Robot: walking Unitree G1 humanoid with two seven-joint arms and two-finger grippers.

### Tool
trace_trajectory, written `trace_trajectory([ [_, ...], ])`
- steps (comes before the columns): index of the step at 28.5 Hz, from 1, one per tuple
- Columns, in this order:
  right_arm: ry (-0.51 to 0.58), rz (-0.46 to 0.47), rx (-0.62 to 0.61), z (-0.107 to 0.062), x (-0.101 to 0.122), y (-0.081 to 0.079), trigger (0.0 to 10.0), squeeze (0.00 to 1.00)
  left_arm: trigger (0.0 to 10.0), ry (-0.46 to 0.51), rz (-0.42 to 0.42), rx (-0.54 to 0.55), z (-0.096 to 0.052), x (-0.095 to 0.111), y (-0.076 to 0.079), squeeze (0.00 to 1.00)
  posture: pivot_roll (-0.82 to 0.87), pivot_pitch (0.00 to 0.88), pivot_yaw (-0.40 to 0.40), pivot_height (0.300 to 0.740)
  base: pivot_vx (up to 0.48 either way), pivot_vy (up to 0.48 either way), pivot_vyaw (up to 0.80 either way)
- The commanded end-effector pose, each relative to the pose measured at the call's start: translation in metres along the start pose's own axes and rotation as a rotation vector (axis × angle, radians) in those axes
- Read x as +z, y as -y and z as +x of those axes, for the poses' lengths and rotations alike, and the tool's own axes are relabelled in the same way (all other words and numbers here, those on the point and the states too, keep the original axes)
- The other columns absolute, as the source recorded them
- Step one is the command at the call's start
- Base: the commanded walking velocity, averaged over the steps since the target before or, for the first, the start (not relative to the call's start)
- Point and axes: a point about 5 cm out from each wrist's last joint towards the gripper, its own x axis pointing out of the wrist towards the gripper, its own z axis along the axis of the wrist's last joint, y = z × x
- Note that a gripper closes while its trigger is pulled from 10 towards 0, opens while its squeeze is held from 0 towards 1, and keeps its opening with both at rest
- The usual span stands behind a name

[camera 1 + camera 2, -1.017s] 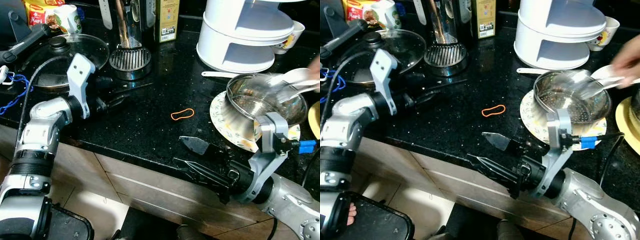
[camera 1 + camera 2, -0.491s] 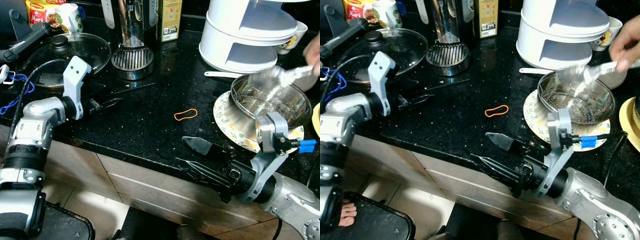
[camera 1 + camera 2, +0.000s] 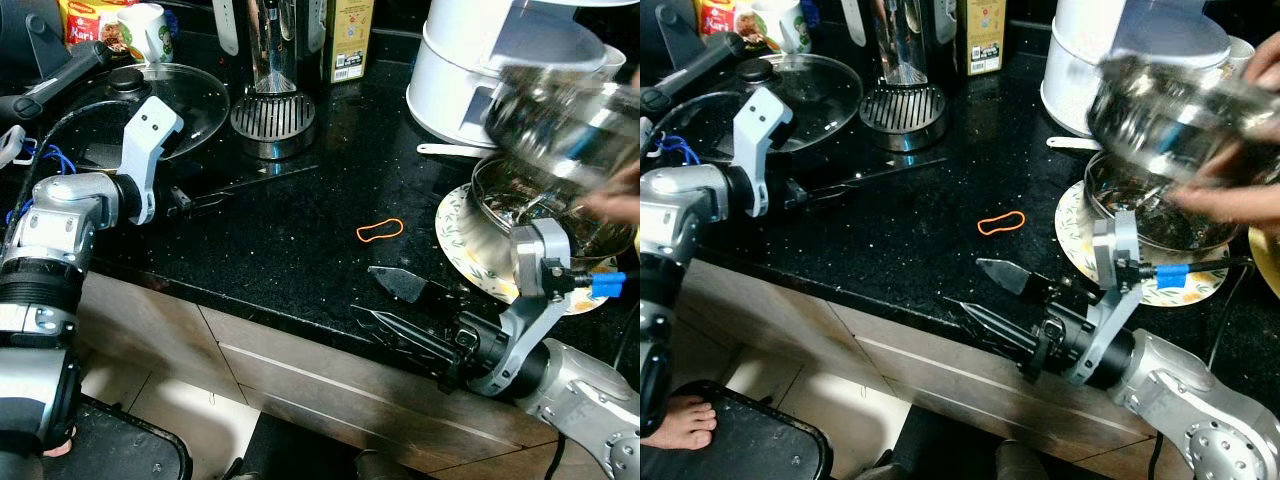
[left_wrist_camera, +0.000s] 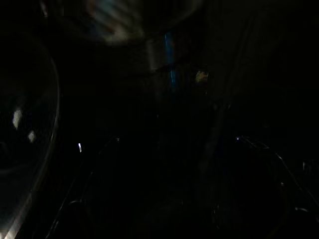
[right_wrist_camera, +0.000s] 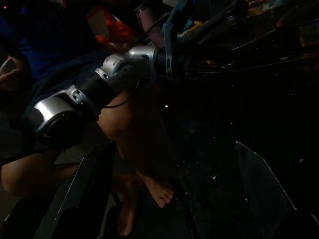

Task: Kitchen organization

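Steel bowl (image 3: 560,120) blurs in a person's hand (image 3: 1230,195) above the desk (image 3: 300,240); right pincer (image 3: 385,300) gapes wide, left pincer (image 3: 225,190) unclear.

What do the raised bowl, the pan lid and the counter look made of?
Bowl: likely polished steel; mirror-like reflections, though motion-blurred. Lid: apparently clear glass, metal rim, black knob; pan shows through. Counter: glossy black speckled stone, possibly granite.
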Motion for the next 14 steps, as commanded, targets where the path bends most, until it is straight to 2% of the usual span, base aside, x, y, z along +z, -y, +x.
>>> trace_trajectory([
  [1,-0.006,-0.009,-0.016,0.000,0.000,0.002,10.0,0.00,10.0,-0.002,0.022,-0.039,0.007,0.003,0.004,0.00,-0.10,0.136,0.009,0.740,0.000,0.000,0.00],
  [6,-0.010,-0.013,-0.036,0.000,0.001,0.003,10.0,0.00,10.0,-0.021,0.069,-0.097,0.017,0.009,0.008,0.00,-0.10,0.142,0.010,0.740,0.000,0.000,0.00],
  [11,-0.019,-0.017,-0.066,-0.001,0.001,0.004,10.0,0.00,10.0,-0.136,0.087,-0.177,0.023,0.003,0.011,0.00,-0.11,0.152,0.013,0.740,0.000,0.000,0.00],
  [14,-0.020,-0.018,-0.072,-0.002,0.001,0.004,10.0,0.00,10.0,-0.165,0.080,-0.190,0.023,0.000,0.011,0.00,-0.11,0.155,0.016,0.740,0.000,0.000,0.00],
])
